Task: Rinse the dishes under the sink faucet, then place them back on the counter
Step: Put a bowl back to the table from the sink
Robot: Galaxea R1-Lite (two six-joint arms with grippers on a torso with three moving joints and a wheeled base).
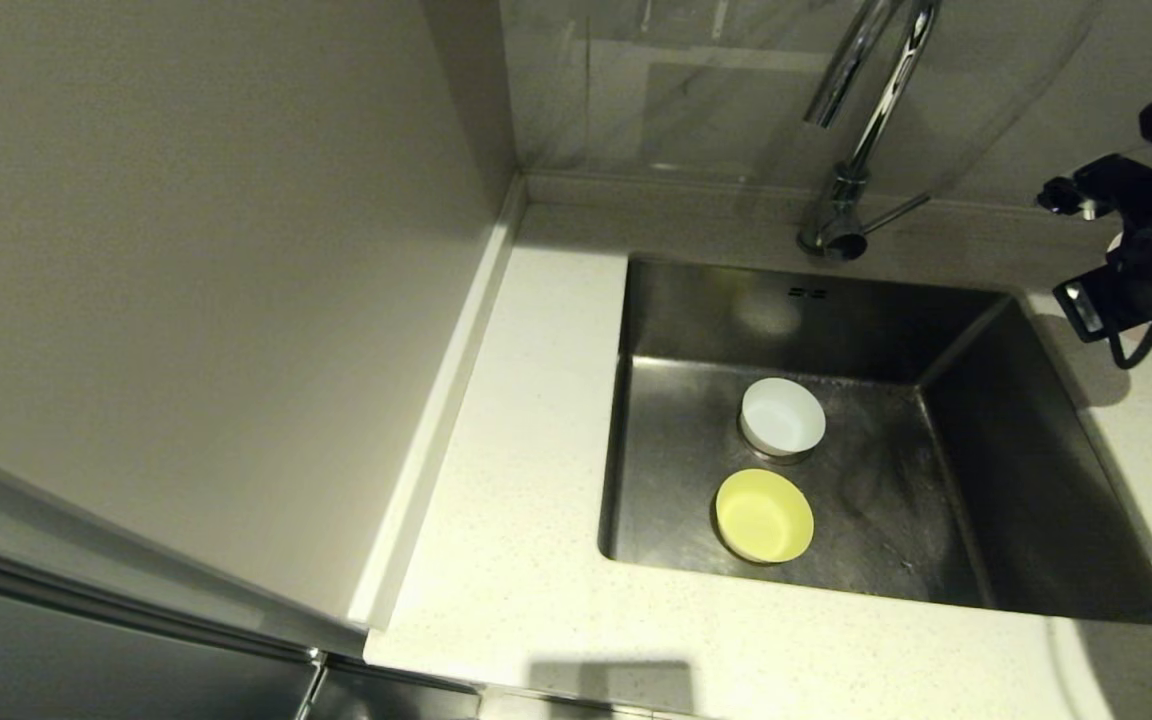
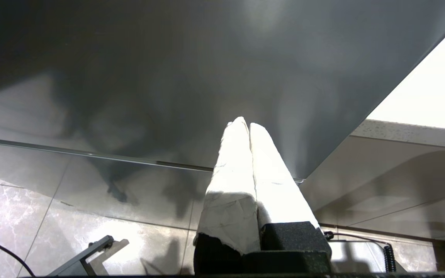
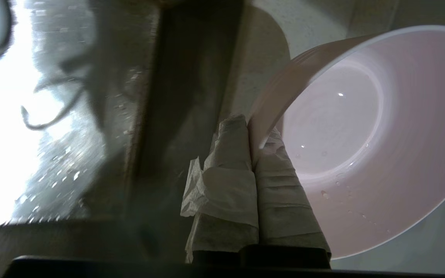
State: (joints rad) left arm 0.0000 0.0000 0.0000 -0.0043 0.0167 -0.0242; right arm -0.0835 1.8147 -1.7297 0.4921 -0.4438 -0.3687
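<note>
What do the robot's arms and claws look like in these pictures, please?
Both claws have two long tapering fingers wrapped in creased white tape on black bases: the left claw and the right claw. The right arm is black and blocky, with a thin black cable looping beneath it.

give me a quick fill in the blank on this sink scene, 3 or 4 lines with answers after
1. The bowl pinched by its rim in the right gripper is pale ____.
2. The white bowl and the yellow bowl both sit inside the ____.
3. In the head view, the white bowl lies nearer the faucet than the ____ bowl does.
4. The left gripper, away from the sink, has its fingers ____ and holds nothing.

Missing words: pink; sink; yellow; shut
</note>
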